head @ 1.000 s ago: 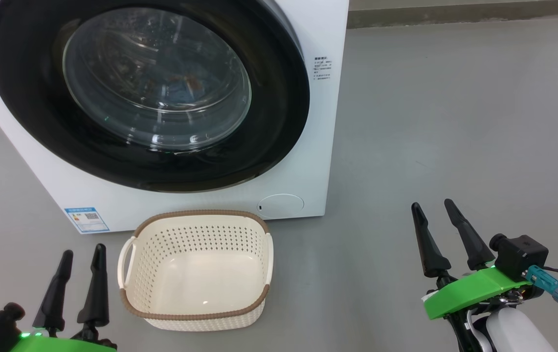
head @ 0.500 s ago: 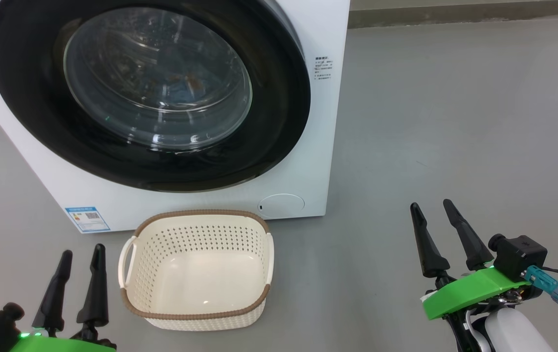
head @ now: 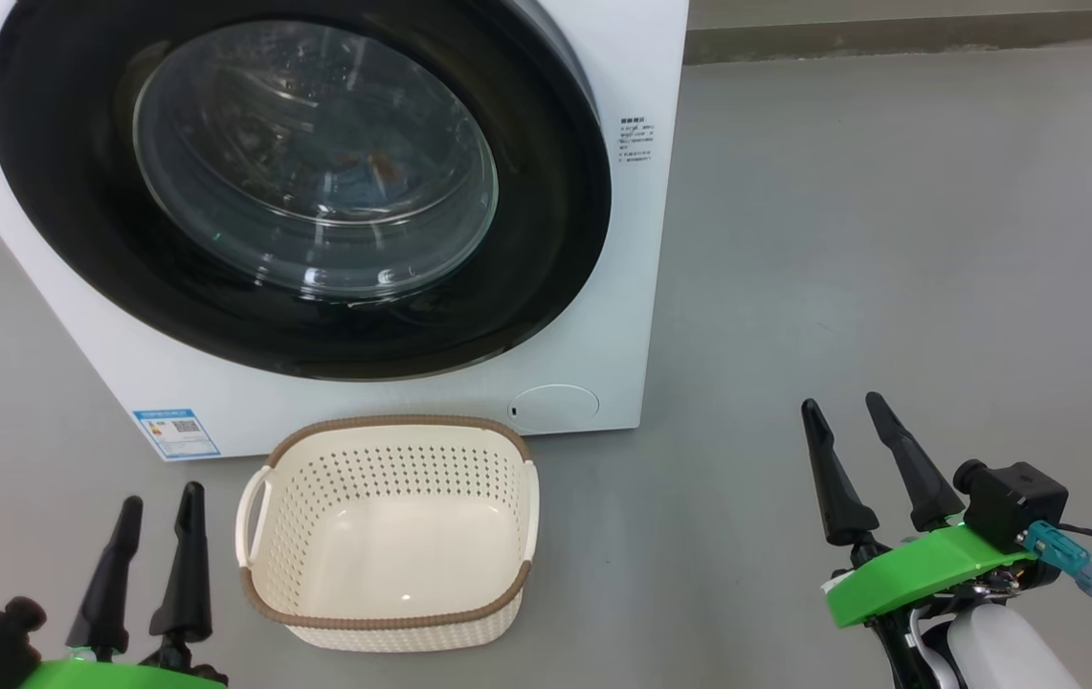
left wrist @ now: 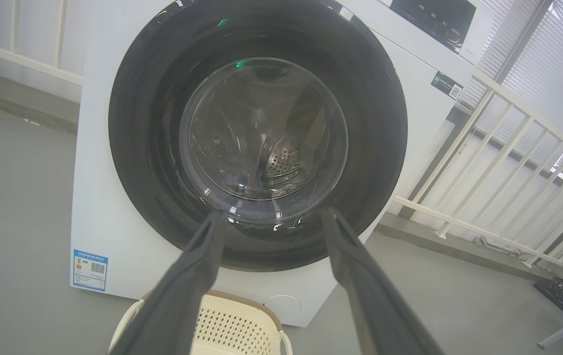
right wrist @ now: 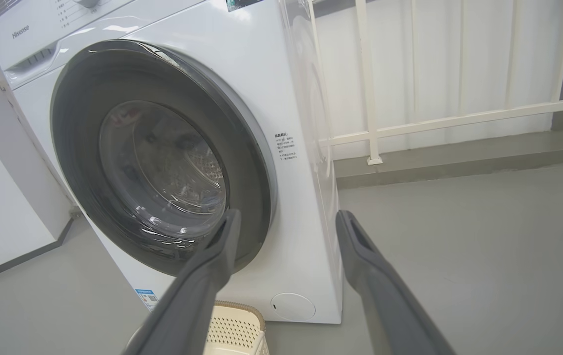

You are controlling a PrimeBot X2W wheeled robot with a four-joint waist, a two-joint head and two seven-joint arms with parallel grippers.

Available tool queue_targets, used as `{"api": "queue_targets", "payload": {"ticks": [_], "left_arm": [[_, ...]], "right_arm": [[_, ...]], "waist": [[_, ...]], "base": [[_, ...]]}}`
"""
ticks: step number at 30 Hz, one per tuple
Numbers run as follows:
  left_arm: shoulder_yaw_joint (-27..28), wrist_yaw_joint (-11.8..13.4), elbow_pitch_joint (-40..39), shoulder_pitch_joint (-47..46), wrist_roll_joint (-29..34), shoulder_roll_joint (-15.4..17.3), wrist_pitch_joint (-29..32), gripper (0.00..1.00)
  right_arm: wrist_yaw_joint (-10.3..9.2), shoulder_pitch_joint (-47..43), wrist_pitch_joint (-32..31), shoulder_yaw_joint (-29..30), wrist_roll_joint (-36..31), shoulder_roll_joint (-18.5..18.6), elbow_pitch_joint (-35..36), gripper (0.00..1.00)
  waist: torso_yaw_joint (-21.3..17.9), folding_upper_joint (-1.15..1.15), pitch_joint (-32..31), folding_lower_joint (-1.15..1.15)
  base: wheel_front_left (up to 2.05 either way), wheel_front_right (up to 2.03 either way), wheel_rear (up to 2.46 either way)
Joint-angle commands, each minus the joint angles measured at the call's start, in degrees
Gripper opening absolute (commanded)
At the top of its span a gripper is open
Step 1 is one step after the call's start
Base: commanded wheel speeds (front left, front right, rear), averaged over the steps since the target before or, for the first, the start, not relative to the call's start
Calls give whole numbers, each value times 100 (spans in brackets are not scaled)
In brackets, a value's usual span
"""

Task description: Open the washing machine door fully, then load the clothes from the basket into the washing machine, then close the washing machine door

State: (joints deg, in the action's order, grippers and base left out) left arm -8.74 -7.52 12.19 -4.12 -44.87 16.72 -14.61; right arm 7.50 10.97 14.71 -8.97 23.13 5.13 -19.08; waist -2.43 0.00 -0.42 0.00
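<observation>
Washing machine door point(head: 297, 182) is sitting shut, basket point(head: 397, 419) empty; left gripper point(head: 162, 493) and right gripper point(head: 842, 400) are hanging parted, holding nothing; task is looking done.

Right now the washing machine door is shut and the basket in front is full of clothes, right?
Not quite. The washing machine door is shut, but the basket in front is empty: the head view shows its bare bottom.

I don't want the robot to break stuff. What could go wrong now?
The basket sits close beside the left gripper, so a swing of that arm might knock it. The washing machine door looks shut, but I can't tell if it clicked, so it could pop open.
</observation>
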Motion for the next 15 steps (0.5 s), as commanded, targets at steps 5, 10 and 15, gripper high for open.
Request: {"api": "queue_targets", "payload": {"ticks": [5, 10, 15], "left_arm": [[-42, 0, 196, 93, -79, -167, 17, 0], [19, 2, 189, 85, -268, -214, 99, 0], [80, 6, 188, 73, -456, -262, 182, 0]], "right_arm": [[0, -110, -12, -9, 40, -26, -213, 0], [0, -127, -97, 53, 317, -34, -181, 0], [0, -142, -182, 115, 594, -42, -155, 0]], "waist": [[2, 0, -7, 0], [12, 0, -13, 9], [22, 0, -5, 1]], "base": [[0, 0, 0], [0, 0, 0], [0, 0, 0]]}}
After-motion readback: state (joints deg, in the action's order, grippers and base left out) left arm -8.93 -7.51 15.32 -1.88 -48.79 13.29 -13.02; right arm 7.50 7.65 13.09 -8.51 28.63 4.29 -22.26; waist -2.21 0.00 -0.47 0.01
